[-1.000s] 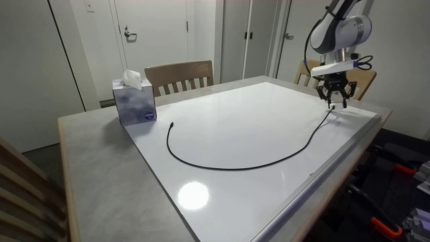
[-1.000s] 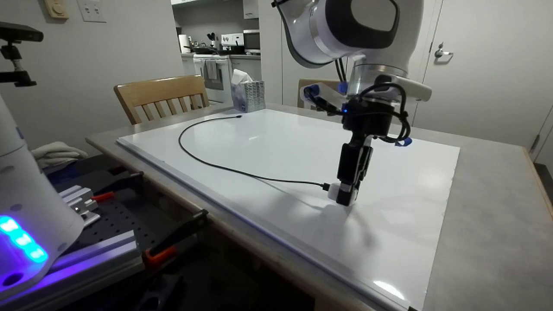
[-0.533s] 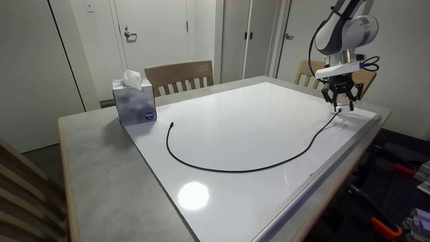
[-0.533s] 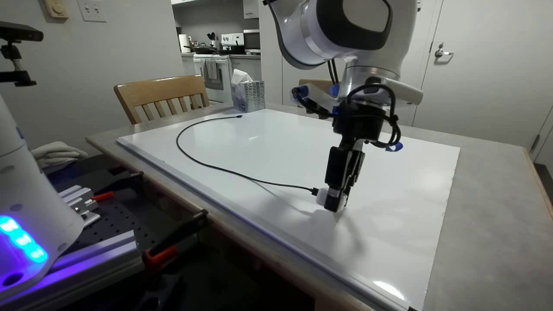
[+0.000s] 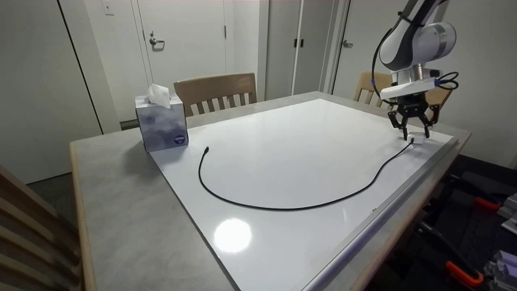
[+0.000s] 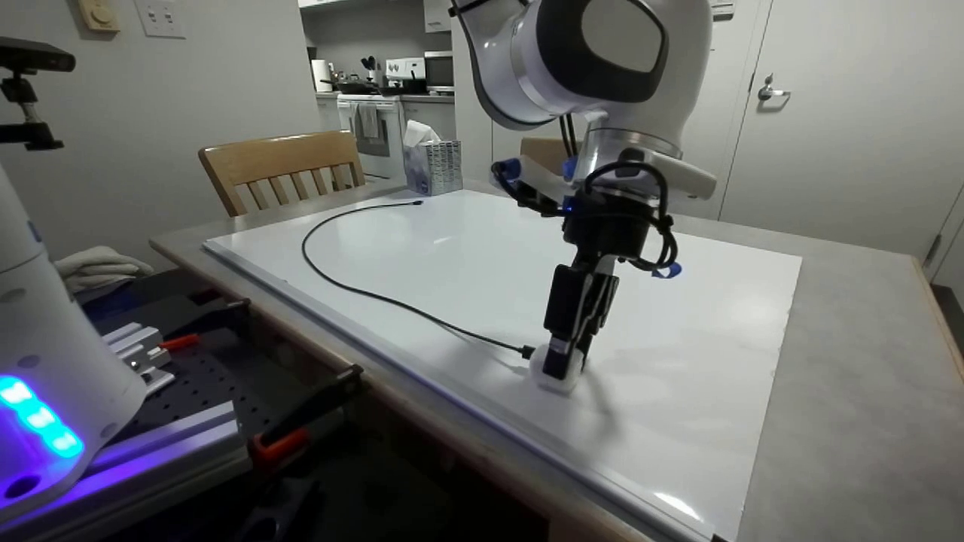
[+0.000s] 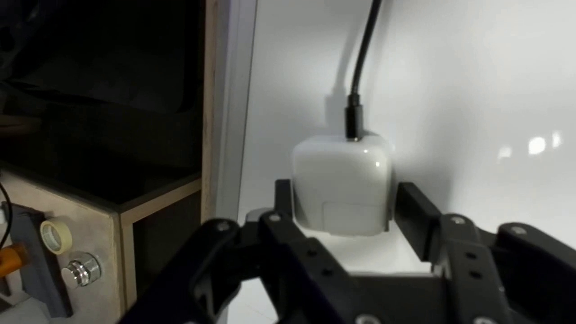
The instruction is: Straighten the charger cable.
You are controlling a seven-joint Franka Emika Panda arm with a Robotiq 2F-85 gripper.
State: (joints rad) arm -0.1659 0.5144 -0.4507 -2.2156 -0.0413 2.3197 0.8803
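The charger cable (image 5: 282, 209) is a thin black cord lying in a wide bow across the white board. It also shows in an exterior view (image 6: 448, 325) and the wrist view (image 7: 365, 45). Its free end (image 5: 206, 149) lies near the tissue box. Its other end goes into the pale plug (image 7: 342, 180), which rests on the board near its metal-edged side and also shows in an exterior view (image 5: 416, 138). My gripper (image 7: 345, 193) is low around the plug, one finger on each side. A gap shows between the plug and the right finger (image 7: 416, 216); the left finger is very close to it.
The white board (image 5: 274, 153) lies on the grey table (image 5: 133, 218). A tissue box (image 5: 163, 121) stands at its corner. Wooden chairs (image 5: 218, 89) stand at the table. Orange-handled clamps (image 6: 279, 444) sit beside the robot base.
My gripper has carried the plug toward the board's metal-edged side and down onto the board. The fingers have spread a little from the plug. The cable's bow has shifted slightly the same way.
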